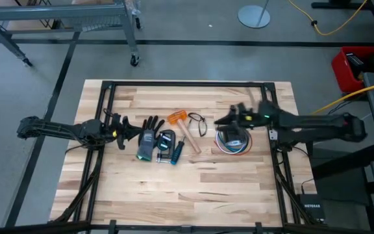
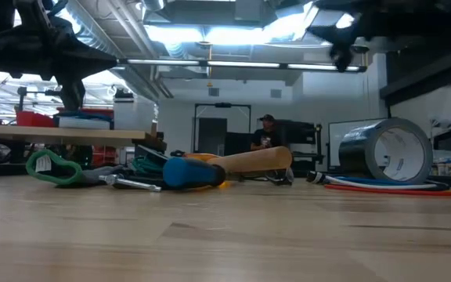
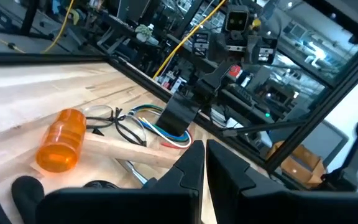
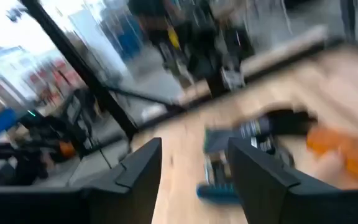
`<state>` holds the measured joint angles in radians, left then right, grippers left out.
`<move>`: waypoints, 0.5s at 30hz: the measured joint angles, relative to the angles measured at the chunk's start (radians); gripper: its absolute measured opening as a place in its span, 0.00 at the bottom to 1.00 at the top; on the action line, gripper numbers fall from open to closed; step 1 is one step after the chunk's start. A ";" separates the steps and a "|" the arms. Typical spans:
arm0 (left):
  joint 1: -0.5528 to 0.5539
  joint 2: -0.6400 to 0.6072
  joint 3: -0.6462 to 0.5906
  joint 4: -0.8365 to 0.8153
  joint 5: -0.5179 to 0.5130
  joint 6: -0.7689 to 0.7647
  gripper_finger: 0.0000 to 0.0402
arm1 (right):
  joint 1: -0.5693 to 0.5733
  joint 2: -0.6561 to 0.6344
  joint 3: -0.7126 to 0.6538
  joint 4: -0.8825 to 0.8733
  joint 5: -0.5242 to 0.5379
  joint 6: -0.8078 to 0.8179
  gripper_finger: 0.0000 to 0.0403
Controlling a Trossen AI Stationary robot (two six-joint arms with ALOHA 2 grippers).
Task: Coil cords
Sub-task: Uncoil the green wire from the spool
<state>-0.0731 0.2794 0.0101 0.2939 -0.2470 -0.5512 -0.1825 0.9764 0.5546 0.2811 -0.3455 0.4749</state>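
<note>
The right pincer [image 1: 229, 118], fingers apart and holding nothing, hovers well above the coiled red, white and blue wires [image 1: 234, 147] lying by the tape roll [image 1: 231, 138] on the desk [image 1: 193, 188]; limp and springy, they likely want pinching across the bunched strands.

On the table [image 1: 193, 195], the hammer [image 1: 185, 132] lies mid-frame, a glove [image 1: 148, 140] and screwdriver [image 1: 176, 153] to its lower left, a pair of glasses [image 1: 199, 122] just right, and a tape roll [image 1: 231, 138] on a wire bundle [image 1: 234, 150] farther right.
</note>
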 joint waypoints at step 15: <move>0.000 0.000 0.000 -0.163 0.000 0.062 0.02 | 0.000 0.663 0.612 -0.374 -0.198 -0.102 0.47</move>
<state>-0.0731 0.2790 0.0098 0.1312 -0.2474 -0.4894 -0.1826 1.6394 1.1666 -0.0930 -0.5432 0.3727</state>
